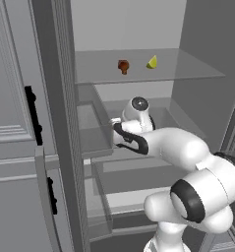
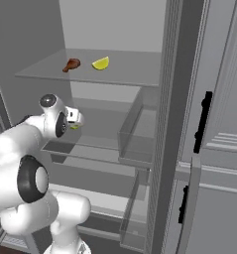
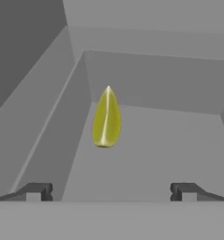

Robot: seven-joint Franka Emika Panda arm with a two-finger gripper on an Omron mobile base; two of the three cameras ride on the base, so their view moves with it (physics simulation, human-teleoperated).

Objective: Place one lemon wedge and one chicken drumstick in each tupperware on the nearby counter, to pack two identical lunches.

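Upper glass shelf [image 2: 130, 74]: a chicken drumstick [image 2: 71, 64] and a lemon wedge [image 2: 101, 63] lie side by side, apart.
Lower shelf: a second lemon wedge [image 3: 106, 118] ahead of the tool [image 3: 111, 191].
Tool: fingers apart, empty.

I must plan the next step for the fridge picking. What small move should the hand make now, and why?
Probably ease the hand straight forward toward the lemon wedge on the lower shelf. Its fingers stand wide open and the wedge lies ahead, between their lines and untouched, so closing now would catch nothing.
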